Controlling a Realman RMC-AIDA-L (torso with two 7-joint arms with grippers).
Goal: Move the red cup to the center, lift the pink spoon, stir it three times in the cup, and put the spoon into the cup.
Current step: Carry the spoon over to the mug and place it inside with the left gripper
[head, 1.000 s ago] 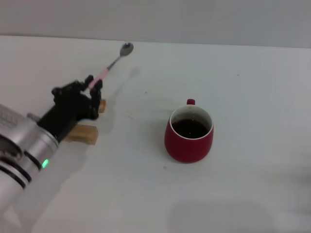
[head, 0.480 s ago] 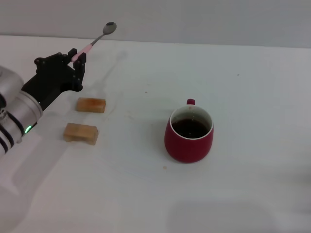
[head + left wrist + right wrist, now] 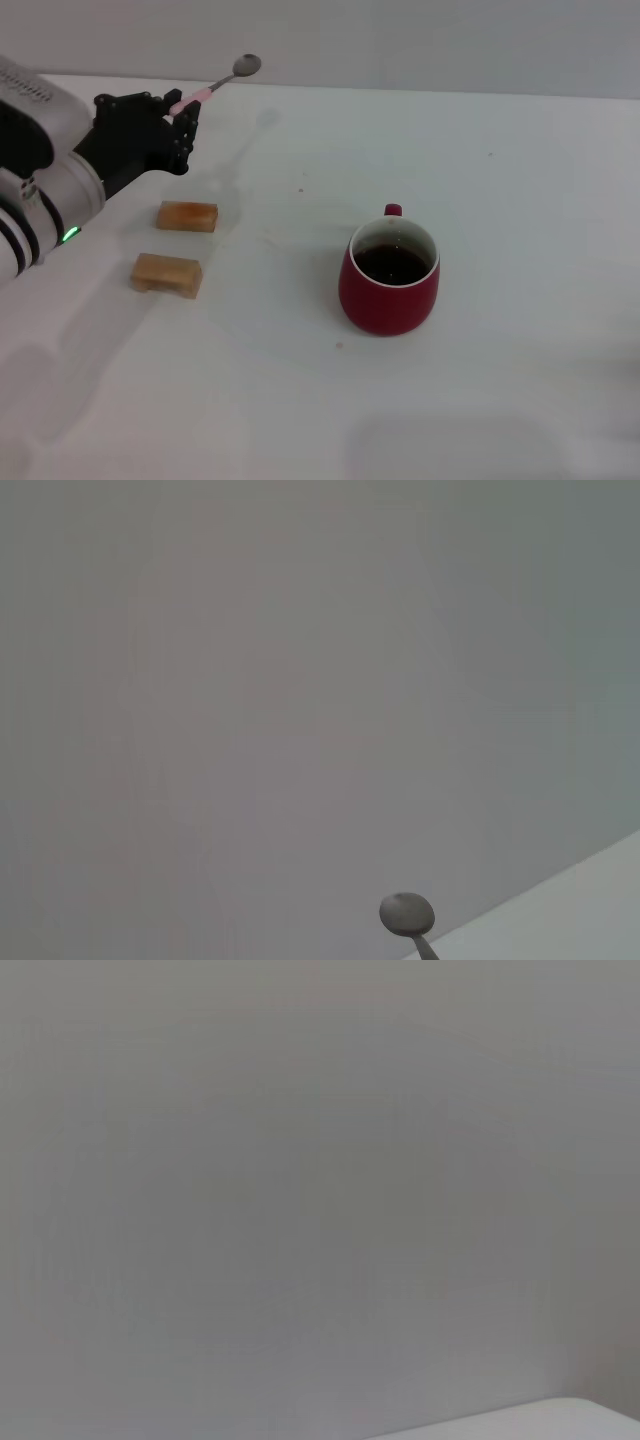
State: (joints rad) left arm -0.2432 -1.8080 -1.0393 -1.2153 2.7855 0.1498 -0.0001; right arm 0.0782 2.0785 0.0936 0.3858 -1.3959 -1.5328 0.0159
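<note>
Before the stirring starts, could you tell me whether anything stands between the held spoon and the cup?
Nothing visible does. The left claw holds the spoon in the air; bare table lies between it and the cup. The two wooden blocks sit lower, off that line.

A plain grey wall (image 3: 300,1180) fills almost the whole right wrist view, smooth and unmarked, slightly darker toward one side. A thin pale sliver of the white counter (image 3: 540,1422) shows at one corner, its curved edge meeting the wall. Nothing stands on that visible strip of counter. No claw, cup or spoon appears beside the wall in this view
</note>
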